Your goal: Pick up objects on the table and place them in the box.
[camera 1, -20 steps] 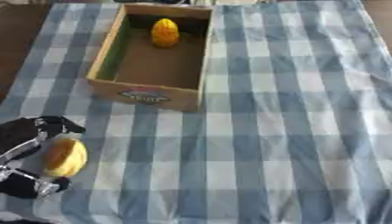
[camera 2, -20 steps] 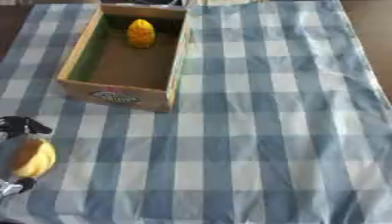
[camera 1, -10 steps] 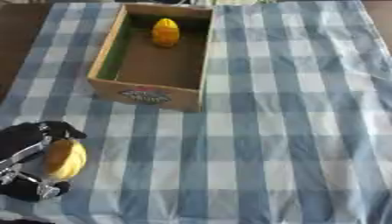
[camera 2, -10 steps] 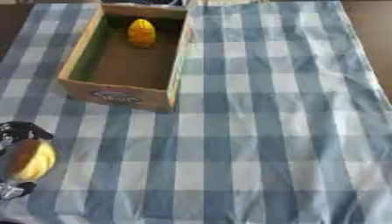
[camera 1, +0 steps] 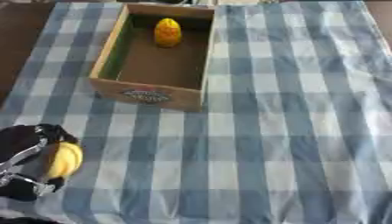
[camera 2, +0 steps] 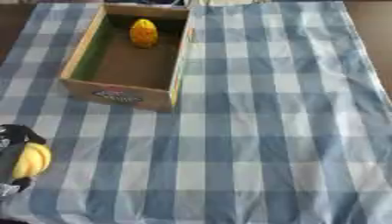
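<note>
Presently the left hand, at 8 o'clock, has fingers curled round a yellow fruit. Probably light, smooth and slippery; hold it across the middle toward the box.

Even, soft daylight, no glare; whole pic blurry, esp. near the box, whose inner walls cast faint shadow.

Checked tablecloth covers table; box apparently rests directly.

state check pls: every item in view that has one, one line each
left hand: fingers curled round the yellow fruit, at the lower left
yellow fruit: held in the left hand, not yet in the box
box: open-topped, upright on the checked cloth
yellow-orange object: inside the box, far end
right hand: not in view
</note>
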Motion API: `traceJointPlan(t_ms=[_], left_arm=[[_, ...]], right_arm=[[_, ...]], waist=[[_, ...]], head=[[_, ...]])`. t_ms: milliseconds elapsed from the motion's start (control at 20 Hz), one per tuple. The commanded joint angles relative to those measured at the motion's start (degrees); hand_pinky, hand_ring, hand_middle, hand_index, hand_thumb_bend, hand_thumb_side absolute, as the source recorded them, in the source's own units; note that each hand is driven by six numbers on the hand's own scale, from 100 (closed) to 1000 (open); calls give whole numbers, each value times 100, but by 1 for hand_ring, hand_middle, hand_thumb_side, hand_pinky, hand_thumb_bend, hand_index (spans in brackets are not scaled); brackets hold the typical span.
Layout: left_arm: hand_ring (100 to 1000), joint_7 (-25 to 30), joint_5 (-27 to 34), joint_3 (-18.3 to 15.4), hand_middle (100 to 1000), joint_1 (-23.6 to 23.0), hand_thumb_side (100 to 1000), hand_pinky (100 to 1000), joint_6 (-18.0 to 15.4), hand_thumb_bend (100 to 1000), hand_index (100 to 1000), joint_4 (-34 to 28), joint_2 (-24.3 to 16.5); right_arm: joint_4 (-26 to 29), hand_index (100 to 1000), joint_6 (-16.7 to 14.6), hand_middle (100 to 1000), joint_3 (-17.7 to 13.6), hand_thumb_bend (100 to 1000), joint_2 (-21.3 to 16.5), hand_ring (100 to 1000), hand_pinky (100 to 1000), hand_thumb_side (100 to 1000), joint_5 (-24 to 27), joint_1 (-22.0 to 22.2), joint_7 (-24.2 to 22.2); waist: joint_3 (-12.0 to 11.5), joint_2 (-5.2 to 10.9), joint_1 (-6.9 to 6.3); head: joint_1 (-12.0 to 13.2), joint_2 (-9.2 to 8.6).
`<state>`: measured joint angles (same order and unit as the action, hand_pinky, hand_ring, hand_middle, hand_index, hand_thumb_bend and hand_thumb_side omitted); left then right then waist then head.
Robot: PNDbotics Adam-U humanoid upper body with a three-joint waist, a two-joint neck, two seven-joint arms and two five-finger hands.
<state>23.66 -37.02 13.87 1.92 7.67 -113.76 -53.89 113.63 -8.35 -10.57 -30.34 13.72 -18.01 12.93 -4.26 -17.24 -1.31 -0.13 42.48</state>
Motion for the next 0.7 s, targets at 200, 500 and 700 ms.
traceJointPlan(t_ms=[200,500,700], left_arm=[[704,-203,-50,-119,656,77,100,711,123,100,748,-83,-175],[706,-555,-162,-240,660,354,100,716,62,100,715,-83,-270],[702,-794,-113,-385,664,972,100,720,-116,100,707,-83,-396]], right_arm=[[96,718,14,576,-72,100,-57,780,771,626,12,-13,19],[96,718,20,577,-71,100,-58,780,771,629,13,-4,19],[96,719,24,577,-65,100,-74,780,771,627,10,0,14]], waist=[[8,92,-10],[7,107,-37],[3,134,-69]], head=[[-6,-29],[-25,-40],[-42,-17]])
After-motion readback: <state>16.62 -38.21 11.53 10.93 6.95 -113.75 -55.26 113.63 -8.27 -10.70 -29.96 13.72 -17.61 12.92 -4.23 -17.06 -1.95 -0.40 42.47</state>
